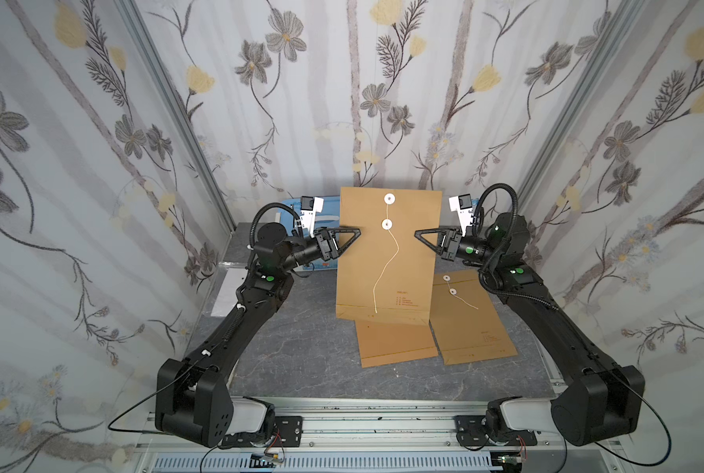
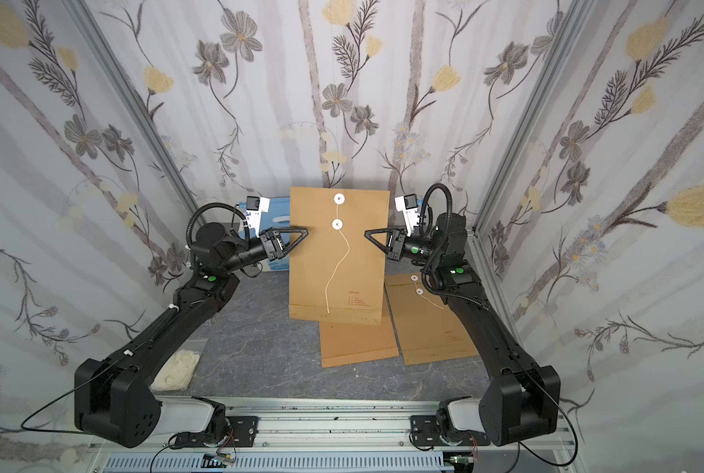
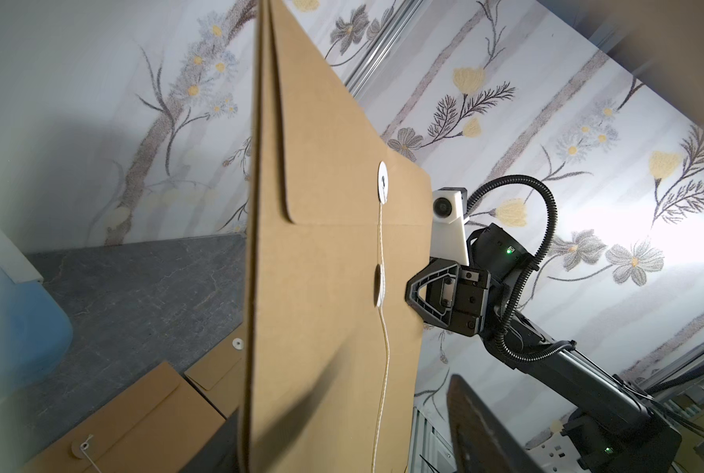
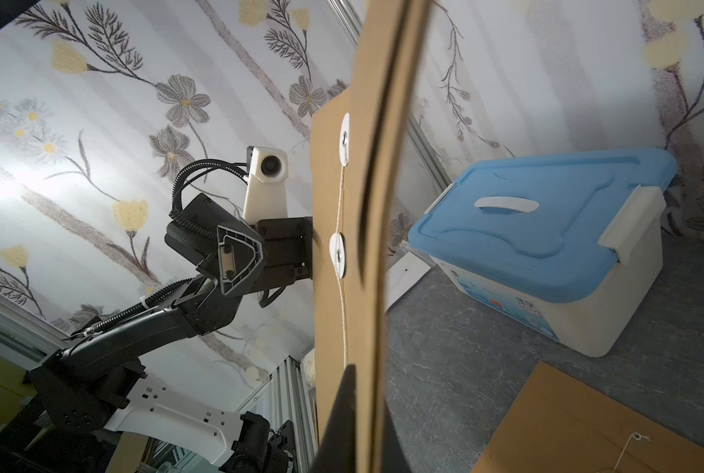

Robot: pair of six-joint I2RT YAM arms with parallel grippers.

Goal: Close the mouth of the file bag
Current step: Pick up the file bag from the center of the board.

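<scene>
Left arm: raised, forearm level. Left gripper (image 1: 355, 234) at the bag (image 1: 387, 266)'s left edge, fingers apart astride it. Right arm: mirrored. Right gripper (image 1: 419, 234) pinched tight on the right edge. Bag upright, aloft over the table (image 1: 309, 348); string (image 1: 375, 299) dangling.

The file bag (image 3: 321, 286) stands upright, flap (image 3: 278, 143) folded down. A string (image 3: 384, 368) runs from the upper disc (image 3: 382, 182) past the lower disc (image 3: 379, 286) and hangs loose. The right gripper (image 3: 411, 293) clamps the bag's right edge. 2 more envelopes (image 3: 145, 413) lie flat on the grey table (image 3: 137, 278)
</scene>
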